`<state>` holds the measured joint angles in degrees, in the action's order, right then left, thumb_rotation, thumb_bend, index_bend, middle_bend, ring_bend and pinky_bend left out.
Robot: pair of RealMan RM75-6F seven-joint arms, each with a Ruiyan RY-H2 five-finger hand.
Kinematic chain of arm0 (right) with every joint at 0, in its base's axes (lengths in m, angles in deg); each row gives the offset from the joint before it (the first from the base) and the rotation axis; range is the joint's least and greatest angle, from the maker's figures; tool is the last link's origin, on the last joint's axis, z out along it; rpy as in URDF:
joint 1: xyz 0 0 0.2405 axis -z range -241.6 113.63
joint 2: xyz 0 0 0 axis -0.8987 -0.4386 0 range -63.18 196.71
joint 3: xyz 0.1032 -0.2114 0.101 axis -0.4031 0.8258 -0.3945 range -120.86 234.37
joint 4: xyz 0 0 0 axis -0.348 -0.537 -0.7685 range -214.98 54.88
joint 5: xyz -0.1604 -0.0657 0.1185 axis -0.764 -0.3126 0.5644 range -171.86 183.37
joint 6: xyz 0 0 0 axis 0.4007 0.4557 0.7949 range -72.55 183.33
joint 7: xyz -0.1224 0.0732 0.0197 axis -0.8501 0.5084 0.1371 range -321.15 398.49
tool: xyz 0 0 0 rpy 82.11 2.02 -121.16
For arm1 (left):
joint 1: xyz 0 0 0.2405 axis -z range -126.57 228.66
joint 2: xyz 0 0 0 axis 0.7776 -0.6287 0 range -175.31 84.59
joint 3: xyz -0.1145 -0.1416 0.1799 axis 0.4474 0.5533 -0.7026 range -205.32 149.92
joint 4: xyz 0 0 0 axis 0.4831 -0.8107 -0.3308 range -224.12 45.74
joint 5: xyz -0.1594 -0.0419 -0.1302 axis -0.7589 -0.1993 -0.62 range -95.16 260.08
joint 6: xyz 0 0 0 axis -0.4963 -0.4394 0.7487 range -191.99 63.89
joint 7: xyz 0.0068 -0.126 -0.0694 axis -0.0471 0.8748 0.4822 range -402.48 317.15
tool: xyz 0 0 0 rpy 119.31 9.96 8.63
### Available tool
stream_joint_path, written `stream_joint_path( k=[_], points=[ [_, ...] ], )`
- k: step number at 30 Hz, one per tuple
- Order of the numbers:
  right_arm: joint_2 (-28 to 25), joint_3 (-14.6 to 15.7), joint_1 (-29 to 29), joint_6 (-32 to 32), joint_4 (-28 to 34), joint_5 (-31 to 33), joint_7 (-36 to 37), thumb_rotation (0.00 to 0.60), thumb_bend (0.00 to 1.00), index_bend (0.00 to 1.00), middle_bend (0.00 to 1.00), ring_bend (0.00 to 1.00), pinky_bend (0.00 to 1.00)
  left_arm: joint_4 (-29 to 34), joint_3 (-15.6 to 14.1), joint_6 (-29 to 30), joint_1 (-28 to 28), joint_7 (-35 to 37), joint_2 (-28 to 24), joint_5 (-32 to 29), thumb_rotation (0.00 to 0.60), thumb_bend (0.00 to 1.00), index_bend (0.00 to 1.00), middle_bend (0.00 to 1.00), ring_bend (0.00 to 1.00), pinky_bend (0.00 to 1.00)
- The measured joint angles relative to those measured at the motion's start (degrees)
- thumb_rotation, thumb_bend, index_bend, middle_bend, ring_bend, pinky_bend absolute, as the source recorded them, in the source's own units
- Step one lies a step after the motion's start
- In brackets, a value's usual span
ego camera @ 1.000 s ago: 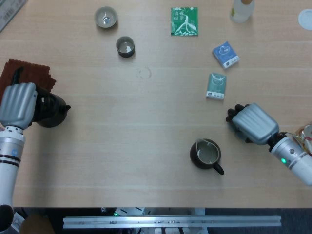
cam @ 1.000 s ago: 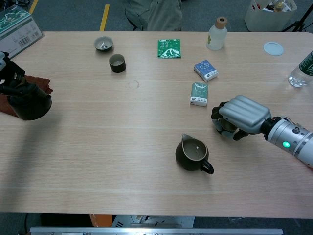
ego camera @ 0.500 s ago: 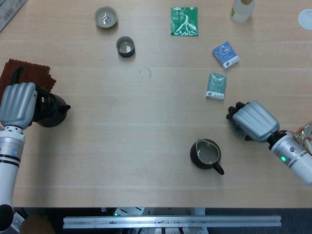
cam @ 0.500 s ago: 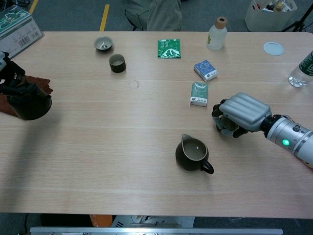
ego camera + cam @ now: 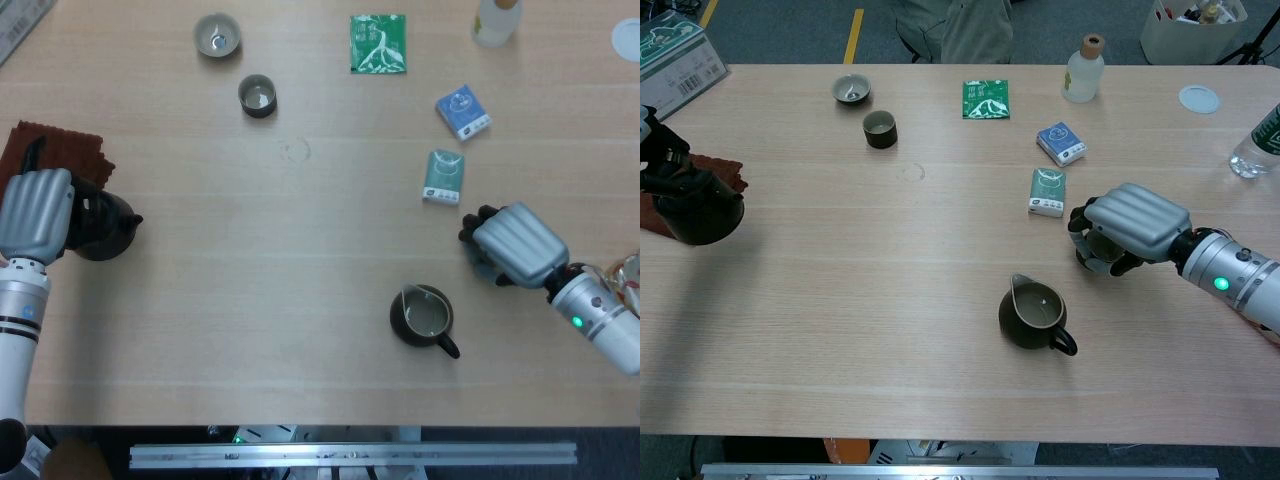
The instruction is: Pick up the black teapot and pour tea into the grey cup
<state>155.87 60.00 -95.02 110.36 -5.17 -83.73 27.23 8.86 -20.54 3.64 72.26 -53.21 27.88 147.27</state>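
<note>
Head view: left robot hand [image 5: 38, 213] grips black teapot [image 5: 100, 226] at 9 o'clock; right robot hand [image 5: 512, 243] curled around a small dark cup. Pickup step; next lift, carry toward grey cup [image 5: 216, 34] at 11 o'clock.

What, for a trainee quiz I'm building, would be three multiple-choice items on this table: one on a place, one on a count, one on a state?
1. Where is the black teapot?
A. At the table's left edge
B. Beside the bottle
C. At the table's middle

2. How many flat packets lie on the table?
A. One
B. Three
C. Five

3. How does the dark pitcher stand?
A. On its side
B. Upside down
C. Upright, untouched

Answers:
1 A: the left hand grips it by the brown cloth.
2 B: a green, a blue and a teal packet show.
3 C: its open mouth faces up and no hand touches it.
</note>
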Motion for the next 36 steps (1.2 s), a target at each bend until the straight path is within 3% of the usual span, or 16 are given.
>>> stream_joint_path(
  k=[10, 19, 36],
  points=[
    [-1.92, -2.69, -3.22, -3.88, 6.49, 2.59, -1.53, 0.600, 0.32, 0.60, 0.46, 0.43, 0.66, 0.86, 0.17, 0.34, 0.05, -0.37, -0.63, 0.21, 0.542, 0.36, 0.89, 0.98, 0.77, 0.00],
    [-2.32, -7.02, -7.91, -8.40, 12.14, 7.72, -5.40, 0.600, 0.32, 0.60, 0.46, 0.43, 0.66, 2.01, 0.28, 1.02, -0.09, -0.88, -1.44, 0.38, 0.542, 0.36, 0.89, 0.98, 0.77, 0.00],
    [4.84, -13.41, -18.38, -13.78, 12.83, 20.92, -16.93, 0.600, 0.31, 0.60, 0.46, 0.43, 0.66, 4.42, 0.24, 2.18, -0.42, -2.26, -3.26, 0.77, 0.539, 0.36, 0.89, 0.98, 0.77, 0.00]
  ],
)
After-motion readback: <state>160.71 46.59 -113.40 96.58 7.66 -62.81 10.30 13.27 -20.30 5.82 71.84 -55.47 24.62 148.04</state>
